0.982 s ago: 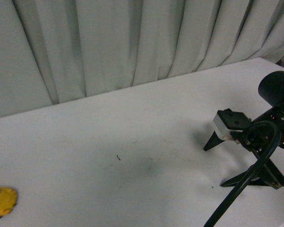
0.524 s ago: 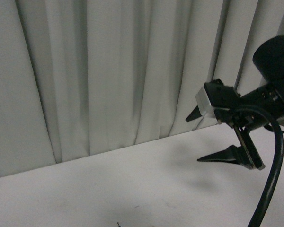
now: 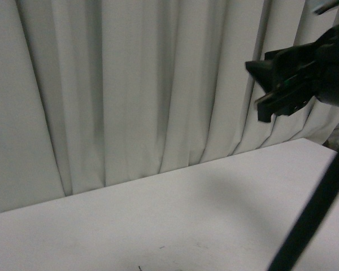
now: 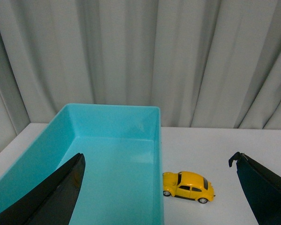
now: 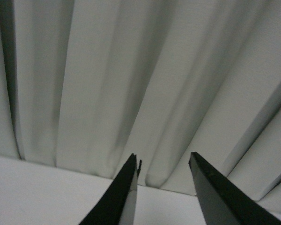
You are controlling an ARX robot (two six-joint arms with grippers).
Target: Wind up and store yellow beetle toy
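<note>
The left gripper (image 4: 157, 158), jaws spread wide, faces a teal bin (image 4: 113, 121). On the white table (image 4: 234, 140) the yellow beetle toy (image 4: 188, 186) stands on its wheels just beside the bin's long wall, its long axis square to that wall. The end nearest the bin is the nose. The right gripper (image 3: 254, 84) hangs high before the curtain (image 3: 130, 84), jaws parted.

Left gripper (image 4: 157, 157), right gripper (image 5: 163, 156): both spread.

The small glossy yellow beetle toy car (image 4: 188, 186), with dark windows and silver-hubbed black wheels, stands upright on the white tabletop (image 4: 253, 140), side-on, its nose just beside the turquoise plastic bin (image 4: 157, 140).
</note>
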